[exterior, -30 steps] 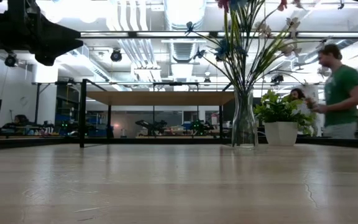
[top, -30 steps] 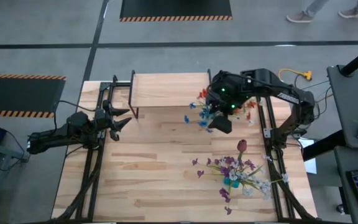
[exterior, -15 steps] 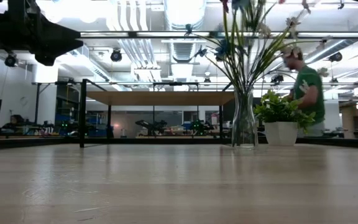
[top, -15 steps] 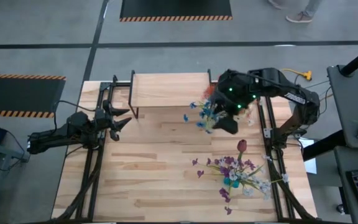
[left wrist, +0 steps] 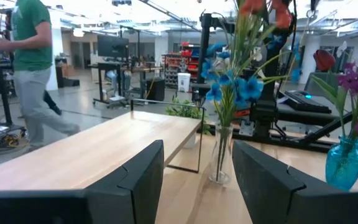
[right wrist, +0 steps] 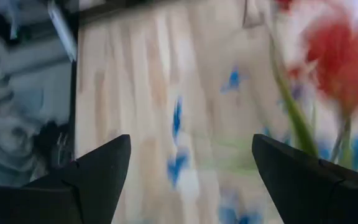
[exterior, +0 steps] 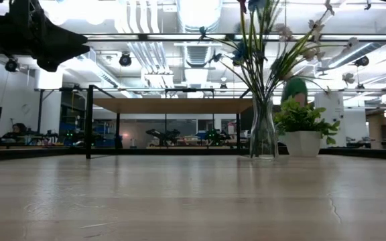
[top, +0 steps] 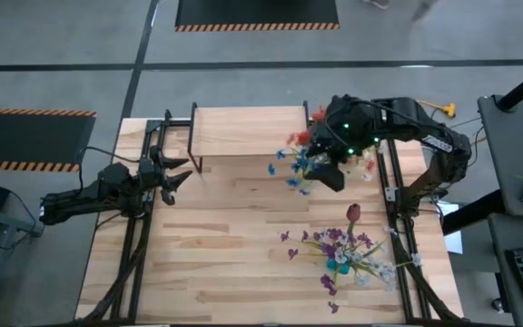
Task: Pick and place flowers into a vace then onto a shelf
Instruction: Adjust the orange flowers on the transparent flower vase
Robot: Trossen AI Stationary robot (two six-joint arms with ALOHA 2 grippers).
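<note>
No brand, label or writing can be read anywhere on the desk (top: pixel 225 245) or the arms.

The right gripper (top: pixel 327 173) hangs over the bunch of flowers (top: pixel 300 162) in the clear vase (exterior: pixel 263 130), near the desk's far right corner, its arm bent back toward the right edge. In its wrist view its two fingers (right wrist: pixel 92 177) stand wide apart with nothing between them; below them are only smeared blue and red blooms and a green stem, so how close the fingers are to the blooms is hard to say. From above, the gripper hides the vase's mouth and part of the bunch.

The left gripper (top: pixel 172 173) waits at the desk's left edge, arm stretched out level, pointing across at the shelf (top: pixel 248 132). Its fingers (left wrist: pixel 135 177) are parted and empty.

The shelf stands at the far edge, just left of the vase, bare on top. More flowers (top: pixel 343 250) lie and stand near the right edge, closer to the front, some in a blue vase (left wrist: pixel 344 165) that is cut off in the low view. A potted plant (exterior: pixel 303 127) stands beside the clear vase, with a person in green (exterior: pixel 293 88) mostly hidden behind it.
</note>
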